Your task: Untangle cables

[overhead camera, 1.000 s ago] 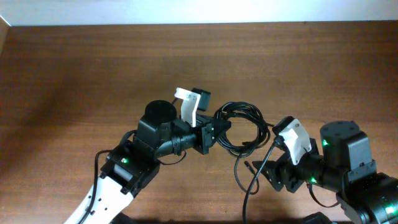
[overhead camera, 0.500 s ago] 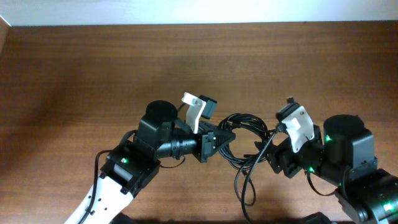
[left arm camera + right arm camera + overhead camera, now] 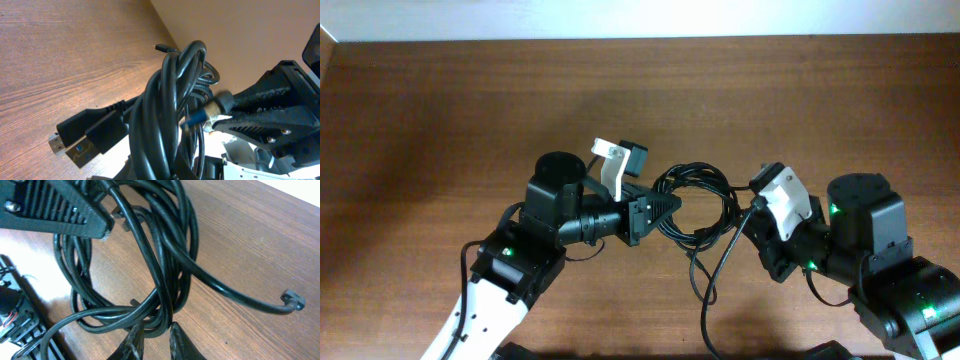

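Could not see the own fingers of the left claw [image 3: 665, 205] in its wrist view: found that frame filled by the cables [image 3: 160, 115], pressed close to the lens and cut off at the bottom edge. Saw only the tips of the fingers [image 3: 131, 342] of the right claw [image 3: 156, 332], cropped by the bottom of the right wrist view. Could not count the cords in any view, so tightly looped and overlaid. Traced one loose strand [image 3: 712, 290] from overhead down to the bottom edge and lost its end there.

Picked out, in the left wrist view alone, two flat plugs [image 3: 75, 145] with metal ends at the bundle's lower left, one blue inside. Also saw there a finger [image 3: 260, 107] of the right claw reaching in from the right, tip against the cords. Found, in the right wrist view alone, a single strand curving off to a small plug [image 3: 292, 300], and a ribbed finger [image 3: 55, 210] of the left claw at the upper left, tip on the loops.

Placed the cables [image 3: 698, 205] from overhead as a ring between the two claws, around the middle of the bench [image 3: 440, 110]. Saw the left claw drawn to a point on the ring's left edge, apparently pinched on it. Saw the right claw [image 3: 748, 215] at the ring's right edge, fingers nearly together with the bundle just beyond their tips.
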{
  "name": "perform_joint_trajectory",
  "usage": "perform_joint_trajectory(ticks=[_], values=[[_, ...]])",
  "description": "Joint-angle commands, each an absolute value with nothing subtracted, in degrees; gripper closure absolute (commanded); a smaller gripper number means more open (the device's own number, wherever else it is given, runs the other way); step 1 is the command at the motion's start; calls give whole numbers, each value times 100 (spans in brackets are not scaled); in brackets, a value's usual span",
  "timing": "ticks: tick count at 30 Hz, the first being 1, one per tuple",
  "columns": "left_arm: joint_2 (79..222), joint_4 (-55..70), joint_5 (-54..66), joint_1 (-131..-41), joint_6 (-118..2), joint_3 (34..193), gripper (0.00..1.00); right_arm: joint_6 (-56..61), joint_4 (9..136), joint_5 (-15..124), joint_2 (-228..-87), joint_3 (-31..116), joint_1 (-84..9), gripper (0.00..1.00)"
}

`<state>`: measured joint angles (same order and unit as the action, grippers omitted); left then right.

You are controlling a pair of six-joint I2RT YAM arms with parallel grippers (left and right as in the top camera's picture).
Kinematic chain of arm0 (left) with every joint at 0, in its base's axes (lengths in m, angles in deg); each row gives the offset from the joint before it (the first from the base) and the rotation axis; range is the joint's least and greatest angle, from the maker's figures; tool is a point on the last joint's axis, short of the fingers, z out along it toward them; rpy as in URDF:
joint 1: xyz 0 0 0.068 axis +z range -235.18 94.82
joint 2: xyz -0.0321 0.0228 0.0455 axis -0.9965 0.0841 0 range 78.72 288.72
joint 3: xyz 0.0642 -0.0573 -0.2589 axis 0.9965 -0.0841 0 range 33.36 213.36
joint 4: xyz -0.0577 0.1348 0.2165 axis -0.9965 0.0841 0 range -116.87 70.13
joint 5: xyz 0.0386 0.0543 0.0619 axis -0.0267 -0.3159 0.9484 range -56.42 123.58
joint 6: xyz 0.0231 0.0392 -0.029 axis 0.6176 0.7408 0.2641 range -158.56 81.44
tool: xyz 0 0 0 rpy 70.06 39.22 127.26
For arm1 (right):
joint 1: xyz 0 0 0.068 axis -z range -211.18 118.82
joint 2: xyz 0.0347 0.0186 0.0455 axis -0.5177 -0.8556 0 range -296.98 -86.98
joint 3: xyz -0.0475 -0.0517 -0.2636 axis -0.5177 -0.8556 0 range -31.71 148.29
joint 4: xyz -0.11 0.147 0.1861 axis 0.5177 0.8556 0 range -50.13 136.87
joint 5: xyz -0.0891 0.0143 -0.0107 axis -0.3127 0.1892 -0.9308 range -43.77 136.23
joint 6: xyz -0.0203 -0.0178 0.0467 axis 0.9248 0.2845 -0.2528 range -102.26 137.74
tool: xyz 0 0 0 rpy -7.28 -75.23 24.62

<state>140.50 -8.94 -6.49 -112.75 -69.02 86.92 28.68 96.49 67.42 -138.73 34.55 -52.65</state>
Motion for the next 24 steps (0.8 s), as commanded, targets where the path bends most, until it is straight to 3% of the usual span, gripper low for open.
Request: perform_joint_trajectory(ticks=[1,2,4,6,8,11,13,20,24], values=[[14010,-922,-761,-11249,-6910,8740,100,2995,9660,7048,-13877,3531,-5292,85],[14010,-922,-787,-11249,-6915,8740,100,2993,9660,7046,-13879,3531,-5292,80],[14010,-924,-938,-11249,-6912,8740,100,2993,9660,7041,-13884,3531,-5292,52],[14010,-927,-1163,-11249,-6912,8740,100,2995,9658,6972,-13884,3531,-5292,51],[14010,-924,-1283,-11249,-6912,8740,100,2995,9638,6958,-13927,3531,-5292,60],[14010,-922,-1495,-11253,-6912,8740,100,2995,9632,6958,-13993,3531,-5292,66],[14010,-920,-1488,-11253,-6871,8740,100,2995,9614,6958,-14074,3531,-5292,94],[14010,-881,-1456,-11253,-6847,8740,100,2997,9512,7046,-14076,3531,-5292,96],[14010,-879,-527,-11253,-7426,8740,100,3904,9575,8333,-14069,3531,-5292,96]])
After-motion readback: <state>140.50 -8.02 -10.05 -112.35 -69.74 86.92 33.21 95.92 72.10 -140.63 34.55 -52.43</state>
